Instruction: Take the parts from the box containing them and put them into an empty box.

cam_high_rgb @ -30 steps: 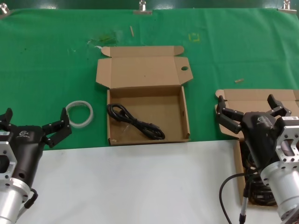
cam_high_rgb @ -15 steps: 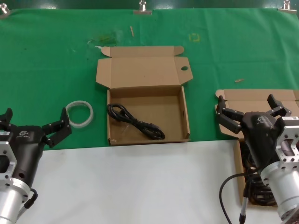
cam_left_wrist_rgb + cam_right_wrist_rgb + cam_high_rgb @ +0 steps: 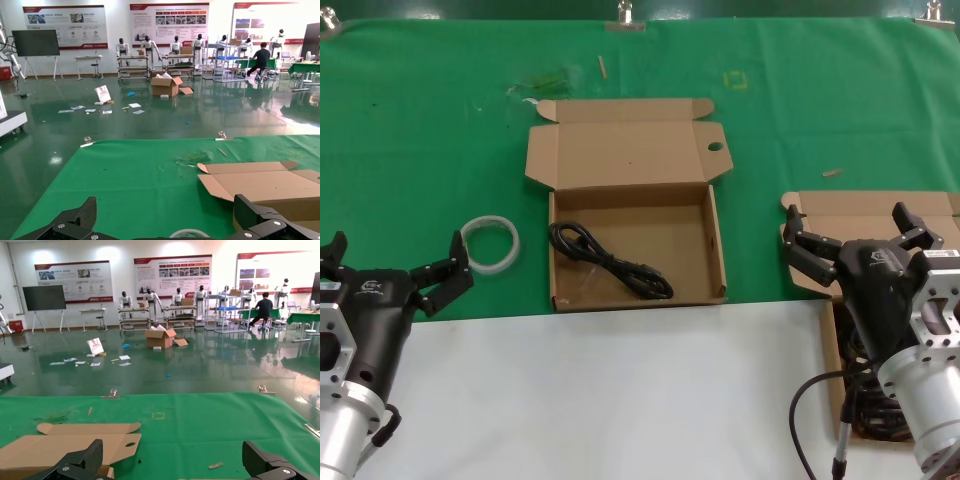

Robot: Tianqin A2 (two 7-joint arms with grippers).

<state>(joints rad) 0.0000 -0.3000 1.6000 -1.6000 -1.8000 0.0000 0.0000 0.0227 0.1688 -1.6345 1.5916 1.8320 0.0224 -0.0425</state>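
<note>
The square box with an oval hole in its lid tab (image 3: 632, 158) lies open in the middle; one black cable (image 3: 610, 262) lies inside it. It also shows in the left wrist view (image 3: 265, 182) and the right wrist view (image 3: 70, 444). The wider box (image 3: 875, 206) sits at the right, mostly hidden behind my right arm; dark cables (image 3: 868, 412) show in it. My right gripper (image 3: 850, 232) is open and empty above that box, and shows in its own wrist view (image 3: 175, 462). My left gripper (image 3: 395, 258) is open and empty at the left (image 3: 167, 222).
A whitish translucent ring (image 3: 490, 243) lies on the green cloth (image 3: 420, 130) just ahead of my left gripper, also seen in the left wrist view (image 3: 189, 233). White table surface (image 3: 620, 400) runs along the front. Small scraps (image 3: 832, 172) lie on the cloth.
</note>
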